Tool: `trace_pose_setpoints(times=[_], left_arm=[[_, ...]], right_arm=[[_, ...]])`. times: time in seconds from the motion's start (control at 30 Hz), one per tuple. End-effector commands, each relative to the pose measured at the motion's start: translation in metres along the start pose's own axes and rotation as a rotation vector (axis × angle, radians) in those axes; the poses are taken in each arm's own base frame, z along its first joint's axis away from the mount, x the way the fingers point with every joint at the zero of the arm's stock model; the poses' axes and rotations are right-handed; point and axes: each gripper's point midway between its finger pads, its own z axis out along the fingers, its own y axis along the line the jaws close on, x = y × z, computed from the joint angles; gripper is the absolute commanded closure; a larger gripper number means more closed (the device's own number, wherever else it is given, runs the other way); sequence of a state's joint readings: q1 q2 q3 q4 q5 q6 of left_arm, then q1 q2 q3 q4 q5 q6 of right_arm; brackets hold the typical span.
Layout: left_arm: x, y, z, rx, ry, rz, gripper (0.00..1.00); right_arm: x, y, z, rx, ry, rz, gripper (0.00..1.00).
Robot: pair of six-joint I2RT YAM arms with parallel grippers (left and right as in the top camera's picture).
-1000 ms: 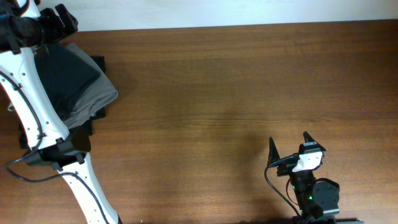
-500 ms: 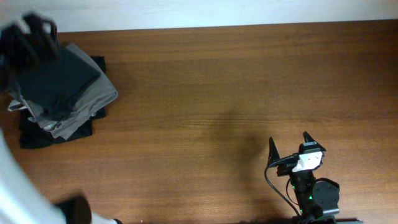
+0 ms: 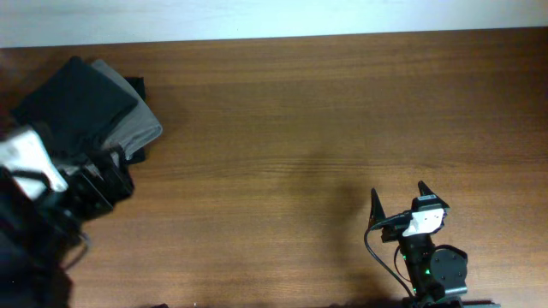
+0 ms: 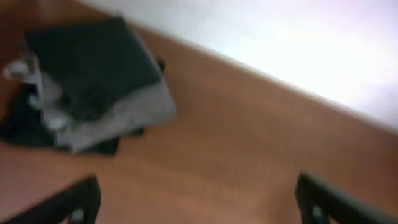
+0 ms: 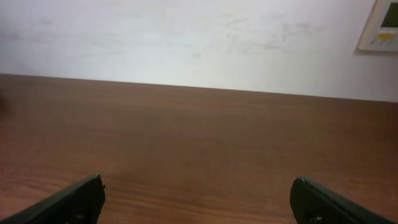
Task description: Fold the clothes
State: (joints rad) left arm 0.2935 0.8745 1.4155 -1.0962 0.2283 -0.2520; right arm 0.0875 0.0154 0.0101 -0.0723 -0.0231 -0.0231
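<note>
A pair of folded grey trousers point(image 3: 147, 130) lies at the far left end of a brown wooden tabletop point(image 3: 325, 120), its rounded fold turned to the right. Directly beneath the trousers, touching them, sits a folded black garment point(image 3: 137, 86), whose corners poke out past the trousers on the far side and again on the near side. To the right of the trousers the wood grain runs lengthwise across the tabletop. Beyond the trousers, along the tabletop's far edge, rises a white wall point(image 5: 186, 37), faintly scuffed. High on that wall, far off to the right of the trousers, hangs a pale panel point(image 5: 380, 28) with small markings, cut by the picture's edge
</note>
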Motion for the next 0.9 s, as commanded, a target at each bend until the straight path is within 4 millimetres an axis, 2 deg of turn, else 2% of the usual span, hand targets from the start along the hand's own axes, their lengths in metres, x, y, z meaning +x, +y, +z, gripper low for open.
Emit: trace_pose_setpoints(times=[0.0, 0.23, 0.47, 0.73, 0.87], left_arm=[[0.030, 0.010, 0.011, 0.023, -0.077, -0.085, 0.01], [0.070, 0.026, 0.054, 0.097, -0.293, -0.033, 0.01], [0.093, 0.039, 0.078, 0.105, -0.465, -0.003, 0.01], [0.131, 0.055, 0.104, 0.091, -0.476, 0.006, 0.01], [0.144, 0.060, 0.111, 0.083, -0.479, 0.042, 0.01]], right_arm=[[0.001, -0.003, 0.000, 0.014, -0.002, 0.003, 0.01], [0.001, -0.003, 0.000, 0.014, -0.002, 0.003, 0.01], [0.001, -0.003, 0.000, 0.014, -0.002, 0.003, 0.01], [0.001, -0.003, 0.000, 0.014, -0.002, 0.003, 0.01], [0.001, -0.003, 0.000, 0.014, -0.002, 0.003, 0.01]])
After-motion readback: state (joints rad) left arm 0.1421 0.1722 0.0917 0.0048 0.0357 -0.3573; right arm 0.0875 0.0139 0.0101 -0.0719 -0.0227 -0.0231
